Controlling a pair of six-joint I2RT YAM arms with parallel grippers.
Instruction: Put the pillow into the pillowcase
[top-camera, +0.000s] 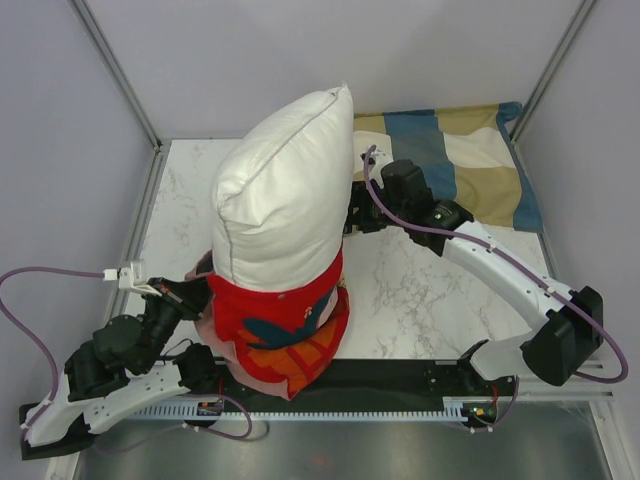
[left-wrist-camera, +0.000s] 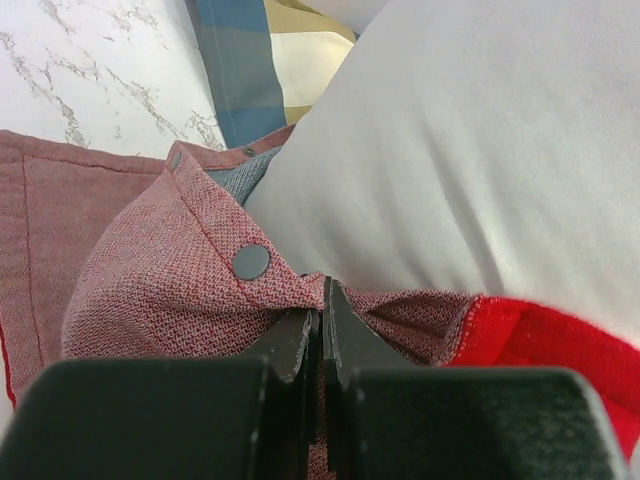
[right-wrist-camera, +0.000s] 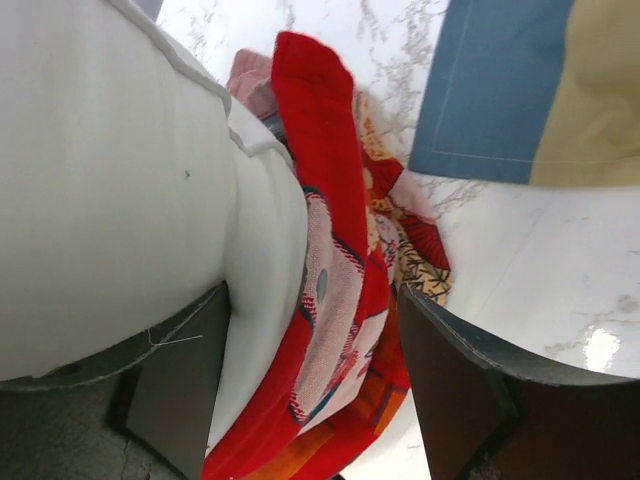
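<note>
- pillow (top-camera: 280, 190) — plump, smooth, white, standing upright; lower end sits inside the bunched red printed pillowcase (top-camera: 285, 320).
- left gripper (left-wrist-camera: 322, 310) — jaws pinched together on the pillowcase's dull pink woven hem, beside a dark snap (left-wrist-camera: 251, 262).
- right gripper (right-wrist-camera: 312, 300) — fingers spread wide, with the pillow's piped edge and the red cloth between them.

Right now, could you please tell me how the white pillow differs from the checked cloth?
The white pillow is plain and plump; the checked cloth is blue, tan and cream and looks flat. The white pillow has its near end inside the red pillowcase; the checked cloth lies on the table. Both are fabric.
</note>
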